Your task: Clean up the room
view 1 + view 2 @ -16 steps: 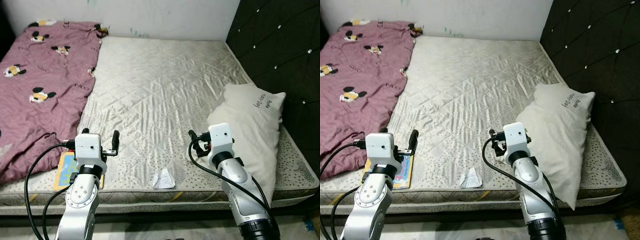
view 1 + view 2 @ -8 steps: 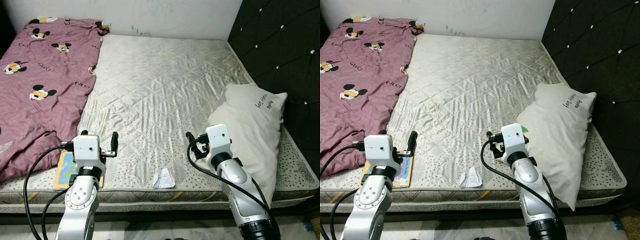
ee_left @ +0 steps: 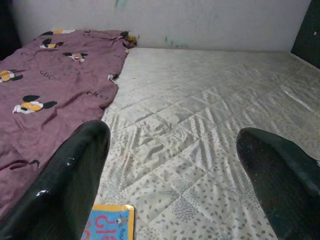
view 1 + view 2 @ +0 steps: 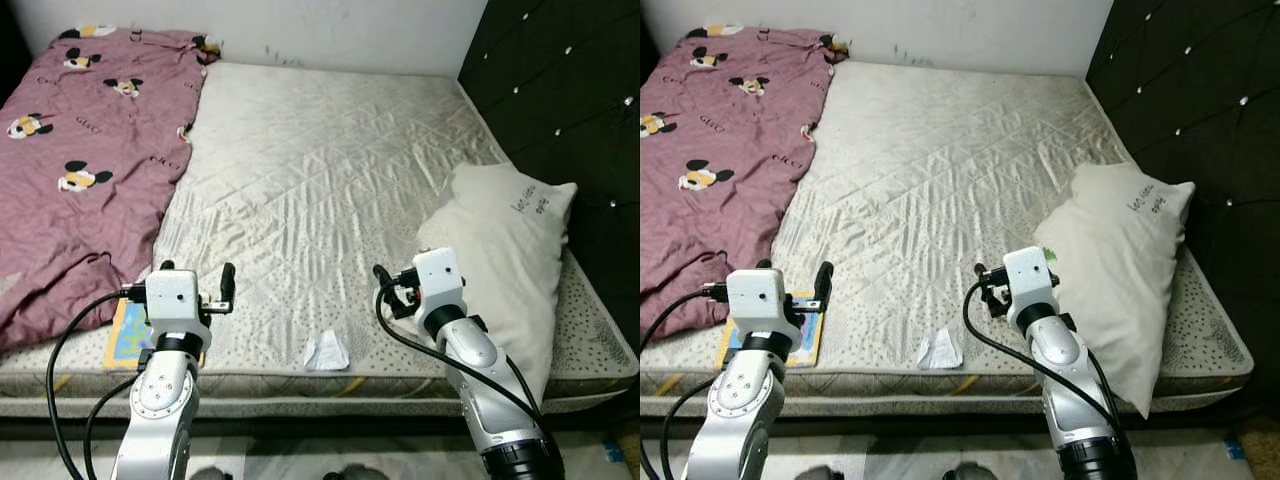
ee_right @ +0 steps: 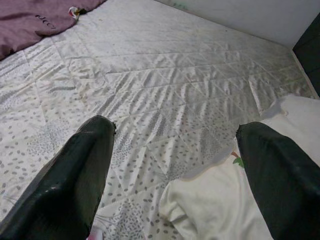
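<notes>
Quilted, wrinkled mattress [image 4: 330,170] is carrying a maroon cartoon-print blanket [image 4: 80,150] along its left edge. A soft white pillow [image 4: 505,260] is lying by the right edge. A crumpled paper scrap [image 4: 326,351] is sitting at the front edge, a flat colourful book [image 4: 125,335] near the front-left corner. Left gripper [image 3: 170,165] and right gripper [image 5: 172,170] are hovering over the front edge, glossy black fingers apart, holding nothing.

A bare quilted mattress [image 4: 320,180] is shown. A maroon cartoon-print blanket [image 4: 80,150] is spread along its left edge, a white pillow [image 4: 505,260] by its right edge, and a crumpled paper [image 4: 326,352] and colourful book [image 4: 125,335] at its front edge.
</notes>
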You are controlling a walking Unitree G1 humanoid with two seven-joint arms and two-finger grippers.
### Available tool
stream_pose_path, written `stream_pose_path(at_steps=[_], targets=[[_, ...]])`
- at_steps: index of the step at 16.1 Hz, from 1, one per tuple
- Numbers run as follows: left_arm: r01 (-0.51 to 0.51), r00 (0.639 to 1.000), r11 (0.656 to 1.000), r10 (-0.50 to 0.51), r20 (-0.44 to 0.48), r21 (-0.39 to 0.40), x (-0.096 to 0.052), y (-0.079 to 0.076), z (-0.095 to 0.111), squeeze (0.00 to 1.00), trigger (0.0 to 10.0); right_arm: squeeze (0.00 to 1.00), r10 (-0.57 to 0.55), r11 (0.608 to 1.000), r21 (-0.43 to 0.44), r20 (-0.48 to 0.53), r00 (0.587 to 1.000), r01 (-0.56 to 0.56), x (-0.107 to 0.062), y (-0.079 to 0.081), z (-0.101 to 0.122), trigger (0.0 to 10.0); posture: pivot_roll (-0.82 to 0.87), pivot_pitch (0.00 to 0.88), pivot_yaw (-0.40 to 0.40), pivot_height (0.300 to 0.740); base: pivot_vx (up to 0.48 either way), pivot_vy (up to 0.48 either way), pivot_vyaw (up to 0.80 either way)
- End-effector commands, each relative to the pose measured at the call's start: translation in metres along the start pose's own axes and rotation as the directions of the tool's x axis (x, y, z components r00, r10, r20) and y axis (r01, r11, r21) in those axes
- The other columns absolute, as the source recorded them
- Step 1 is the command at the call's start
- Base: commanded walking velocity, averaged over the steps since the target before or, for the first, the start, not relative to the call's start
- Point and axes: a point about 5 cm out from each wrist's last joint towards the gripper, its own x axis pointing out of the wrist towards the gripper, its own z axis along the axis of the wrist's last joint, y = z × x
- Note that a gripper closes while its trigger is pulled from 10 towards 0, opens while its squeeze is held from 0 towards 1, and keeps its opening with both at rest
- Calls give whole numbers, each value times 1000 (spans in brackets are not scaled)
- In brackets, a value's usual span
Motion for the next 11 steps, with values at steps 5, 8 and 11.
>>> stream_pose_path(at_steps=[5, 8, 11], targets=[[-2, 1000, 1000, 2, 1, -3, 1, 0, 0, 0, 10000, 0, 3, 1000, -5, 8, 1000, -3, -1, -1, 2, 10000, -58, 127, -86, 599, 0, 0, 0], [-5, 1000, 1000, 5, 2, -5, 1, -1, 1, 0, 10000, 0, 2, 1000, -4, 4, 1000, -2, 0, -2, 2, 10000, -61, 135, -90, 584, 0, 0, 0], [-13, 1000, 1000, 13, 7, -5, 2, 0, 1, 0, 10000, 0, 8, 1000, -7, 1, 1000, -8, 0, -1, 1, 10000, -62, 138, -91, 584, 0, 0, 0]])
